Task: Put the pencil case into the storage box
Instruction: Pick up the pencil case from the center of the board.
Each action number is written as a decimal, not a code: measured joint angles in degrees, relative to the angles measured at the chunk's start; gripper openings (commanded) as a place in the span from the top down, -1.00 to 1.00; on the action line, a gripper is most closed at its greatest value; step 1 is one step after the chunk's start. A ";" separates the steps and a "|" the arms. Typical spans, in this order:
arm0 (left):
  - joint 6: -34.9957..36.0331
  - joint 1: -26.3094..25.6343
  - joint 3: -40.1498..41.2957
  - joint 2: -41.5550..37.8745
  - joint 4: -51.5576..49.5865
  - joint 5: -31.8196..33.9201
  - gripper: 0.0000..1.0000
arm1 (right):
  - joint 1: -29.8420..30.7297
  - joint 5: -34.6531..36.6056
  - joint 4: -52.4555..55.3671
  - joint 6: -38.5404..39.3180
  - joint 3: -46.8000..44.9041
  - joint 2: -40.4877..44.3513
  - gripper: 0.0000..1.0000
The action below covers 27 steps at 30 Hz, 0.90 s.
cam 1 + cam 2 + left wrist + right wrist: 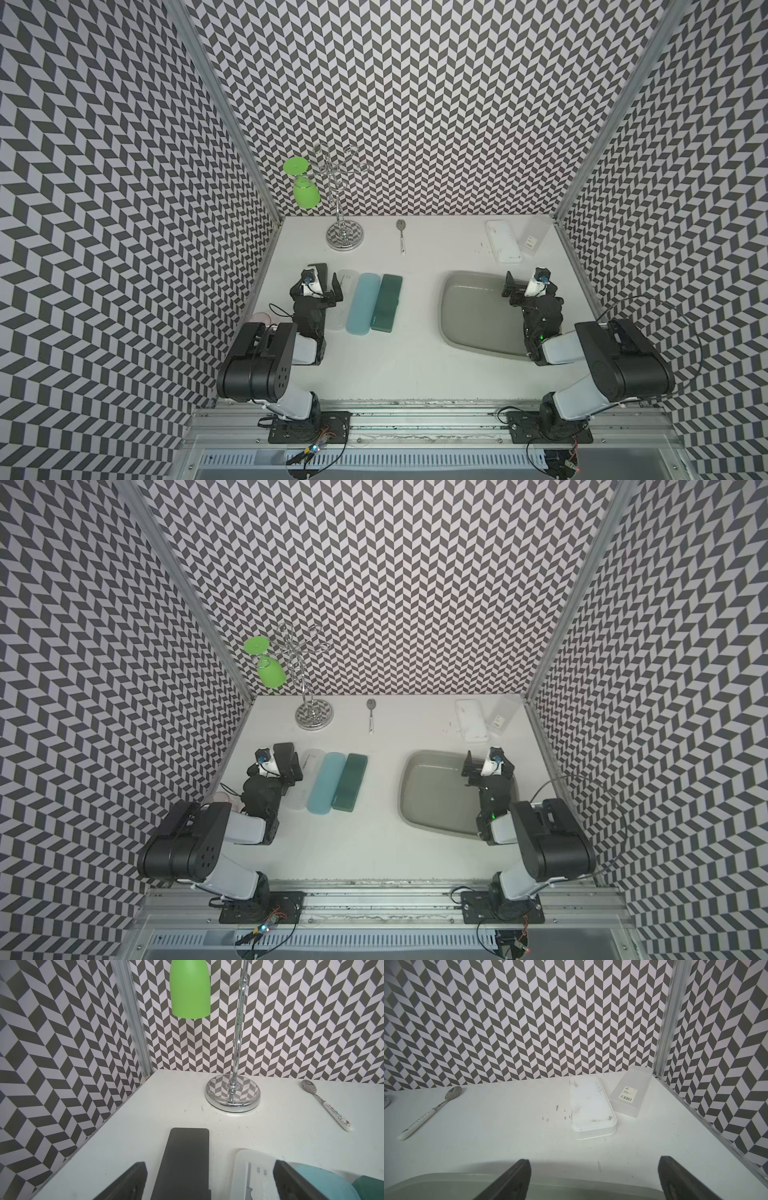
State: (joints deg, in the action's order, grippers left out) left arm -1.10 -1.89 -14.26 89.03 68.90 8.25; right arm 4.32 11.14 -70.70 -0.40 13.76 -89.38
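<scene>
Shallow grey-olive storage box [469, 316]; rounded corners, broad rim.

I see a green cup [306, 196] hanging upside down on a shiny stand [344, 237]. A spoon [402, 237] lies near it on my white table [415, 365].

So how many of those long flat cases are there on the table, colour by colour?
Clear cases: 2
White case: 1
Light blue case: 1
Dark green case: 1
Black case: 1
Total: 6
A half-hidden pinkish thing is left uncounted.
</scene>
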 measured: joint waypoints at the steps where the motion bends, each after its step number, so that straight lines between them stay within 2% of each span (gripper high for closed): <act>1: 0.00 0.00 0.00 0.00 0.02 0.00 -1.00 | 0.00 0.00 0.00 0.00 0.00 0.00 -0.99; 17: 0.00 0.04 -0.24 -0.13 -0.57 -0.44 -0.99 | 0.00 0.15 0.13 0.00 0.31 0.37 -0.99; 20: -0.26 0.00 -5.25 -2.03 -10.21 0.02 -1.00 | 0.04 1.16 12.13 -0.57 6.03 2.99 -0.99; 22: -1.22 -0.02 -13.05 -3.30 -20.17 0.20 -1.00 | 0.04 1.53 24.22 -2.43 15.04 4.42 -0.99; 27: -4.13 -1.99 -32.41 -5.60 -42.32 -0.44 -1.00 | 0.90 -0.13 46.01 -7.52 34.27 5.53 -0.99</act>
State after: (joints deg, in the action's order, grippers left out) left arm -5.23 -3.88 -46.68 83.44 26.59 7.81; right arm 5.21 11.00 -24.69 -7.92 48.03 -83.85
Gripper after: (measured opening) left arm 0.997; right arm 0.995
